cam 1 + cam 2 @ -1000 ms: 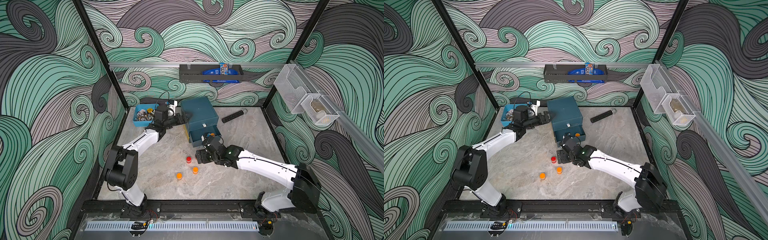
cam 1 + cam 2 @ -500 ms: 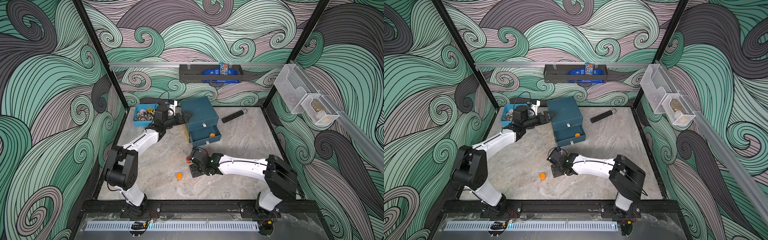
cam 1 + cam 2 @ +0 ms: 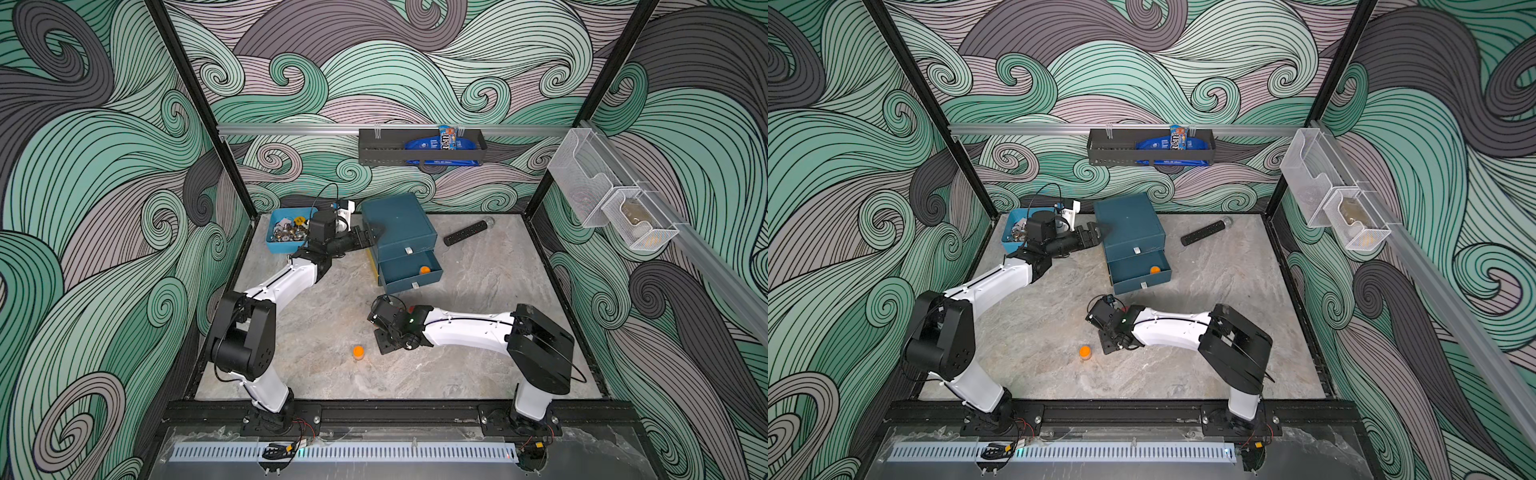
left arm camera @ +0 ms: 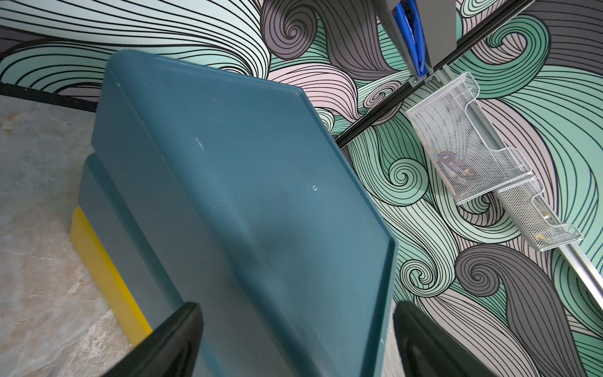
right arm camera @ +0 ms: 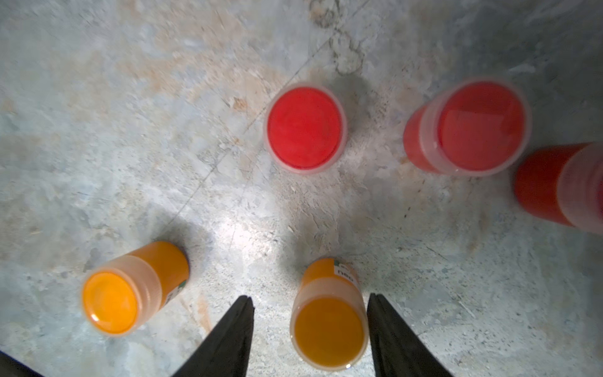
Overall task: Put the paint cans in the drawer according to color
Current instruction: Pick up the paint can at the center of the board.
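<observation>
The dark teal drawer (image 3: pixel 399 224) stands at the back with a lower tray pulled out and one orange paint can (image 3: pixel 424 269) in it. My left gripper (image 4: pixel 293 313) is open, its fingers straddling the chest's left corner (image 3: pixel 1096 232). My right gripper (image 5: pixel 310 298) points down at the table (image 3: pixel 386 343), open, with an orange can (image 5: pixel 328 323) between its fingers; one pad nearly touches, the other stands apart. Beside it is a second orange can (image 5: pixel 130 290), also seen from above (image 3: pixel 358 352). Three red cans (image 5: pixel 306 127) (image 5: pixel 470 127) (image 5: pixel 561 186) stand beyond. No pink cans show.
A light-blue bin (image 3: pixel 275 245) of metal bits sits at the back left behind my left wrist. A black bar-shaped object (image 3: pixel 465 232) lies to the right of the chest. A dark wall shelf (image 3: pixel 419 151) and wire baskets (image 3: pixel 611 199) hang on the walls.
My right arm swung from the open tray down to the cans on the table, and its jaws have narrowed around an orange can. The left arm has not moved.
</observation>
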`<state>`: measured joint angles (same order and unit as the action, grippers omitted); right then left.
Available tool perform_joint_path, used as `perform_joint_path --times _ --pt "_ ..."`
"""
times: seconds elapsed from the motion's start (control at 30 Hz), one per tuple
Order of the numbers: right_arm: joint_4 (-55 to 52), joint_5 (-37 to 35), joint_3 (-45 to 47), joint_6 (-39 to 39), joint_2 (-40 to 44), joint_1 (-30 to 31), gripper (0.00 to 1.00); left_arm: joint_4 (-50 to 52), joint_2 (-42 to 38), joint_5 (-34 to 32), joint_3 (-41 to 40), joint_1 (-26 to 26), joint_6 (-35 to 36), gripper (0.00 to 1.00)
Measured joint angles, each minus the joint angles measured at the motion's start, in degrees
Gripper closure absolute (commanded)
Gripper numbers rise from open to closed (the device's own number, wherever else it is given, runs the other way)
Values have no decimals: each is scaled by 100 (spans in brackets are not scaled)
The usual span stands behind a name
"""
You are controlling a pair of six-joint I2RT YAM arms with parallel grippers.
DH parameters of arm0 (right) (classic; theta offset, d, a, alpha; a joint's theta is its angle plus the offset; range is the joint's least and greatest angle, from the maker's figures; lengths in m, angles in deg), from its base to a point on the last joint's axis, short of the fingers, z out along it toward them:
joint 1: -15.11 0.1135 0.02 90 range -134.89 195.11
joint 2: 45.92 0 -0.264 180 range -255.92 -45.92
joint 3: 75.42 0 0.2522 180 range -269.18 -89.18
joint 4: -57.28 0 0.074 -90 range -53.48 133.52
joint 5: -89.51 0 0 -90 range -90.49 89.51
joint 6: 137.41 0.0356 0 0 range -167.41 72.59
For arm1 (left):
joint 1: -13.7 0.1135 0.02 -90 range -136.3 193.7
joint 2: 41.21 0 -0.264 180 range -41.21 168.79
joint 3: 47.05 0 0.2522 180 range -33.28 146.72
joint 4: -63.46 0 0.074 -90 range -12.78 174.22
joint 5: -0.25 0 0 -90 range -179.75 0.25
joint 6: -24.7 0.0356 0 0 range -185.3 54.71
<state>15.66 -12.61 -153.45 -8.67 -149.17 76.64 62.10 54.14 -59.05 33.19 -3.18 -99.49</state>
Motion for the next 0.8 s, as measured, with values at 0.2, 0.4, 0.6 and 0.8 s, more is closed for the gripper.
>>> perform_joint_path --times 0.2,0.4,0.6,0.8 --pt "-22 -9 -2 -24 -129 0 59 -2 0 0 0 0 -2 6" --pt "-39 -44 -22 -83 -127 0 74 -2 0 0 0 0 -2 6" --pt "-481 -343 -192 -114 -7 7 75 -2 0 0 0 0 -4 6" --pt "-1191 -848 -1196 -426 695 -96 70 -2 0 2 0 0 -9 6"
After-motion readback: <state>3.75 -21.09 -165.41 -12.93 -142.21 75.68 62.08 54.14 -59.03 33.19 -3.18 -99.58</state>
